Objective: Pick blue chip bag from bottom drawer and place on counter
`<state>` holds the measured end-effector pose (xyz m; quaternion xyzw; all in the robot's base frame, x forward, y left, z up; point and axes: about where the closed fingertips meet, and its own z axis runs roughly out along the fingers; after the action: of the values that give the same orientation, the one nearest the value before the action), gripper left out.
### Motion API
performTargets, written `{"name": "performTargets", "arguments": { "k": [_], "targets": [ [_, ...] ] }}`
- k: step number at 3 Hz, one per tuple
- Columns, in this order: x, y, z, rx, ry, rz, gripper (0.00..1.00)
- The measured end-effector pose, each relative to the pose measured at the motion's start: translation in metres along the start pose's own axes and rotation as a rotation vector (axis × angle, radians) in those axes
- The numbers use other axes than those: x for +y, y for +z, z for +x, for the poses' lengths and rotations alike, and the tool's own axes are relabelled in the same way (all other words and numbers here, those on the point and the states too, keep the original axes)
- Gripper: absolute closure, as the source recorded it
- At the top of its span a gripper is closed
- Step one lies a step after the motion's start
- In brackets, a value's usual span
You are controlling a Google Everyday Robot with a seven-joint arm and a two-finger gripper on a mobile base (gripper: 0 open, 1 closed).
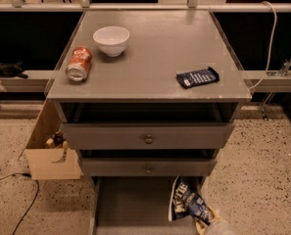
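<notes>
The blue chip bag [186, 205] is held up crumpled by my gripper over the open bottom drawer [130, 204], with its white lettering facing left. My gripper [217, 227] shows as yellowish fingers and a pale wrist at the bottom edge, just right of and below the bag, gripping its lower corner. The counter [155, 58] is the grey top of the cabinet above.
On the counter are a white bowl [111, 39] and a red can [79, 63] lying on its side at the left, and a small flat dark-blue packet [197, 77] at the right. The two upper drawers [148, 137] are slightly open. An open cardboard box [51, 151] stands left of the cabinet.
</notes>
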<state>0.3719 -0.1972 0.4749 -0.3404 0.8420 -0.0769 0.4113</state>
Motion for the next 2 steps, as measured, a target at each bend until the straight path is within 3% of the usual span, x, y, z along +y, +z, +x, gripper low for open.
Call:
{"name": "performTargets", "arguments": {
  "k": [1,2],
  "targets": [
    [-0.014,-0.068,-0.046,-0.107,-0.081,0.081,1.0],
    [-0.046,-0.124,-0.082,-0.159,-0.174,0.197,1.0]
  ]
}}
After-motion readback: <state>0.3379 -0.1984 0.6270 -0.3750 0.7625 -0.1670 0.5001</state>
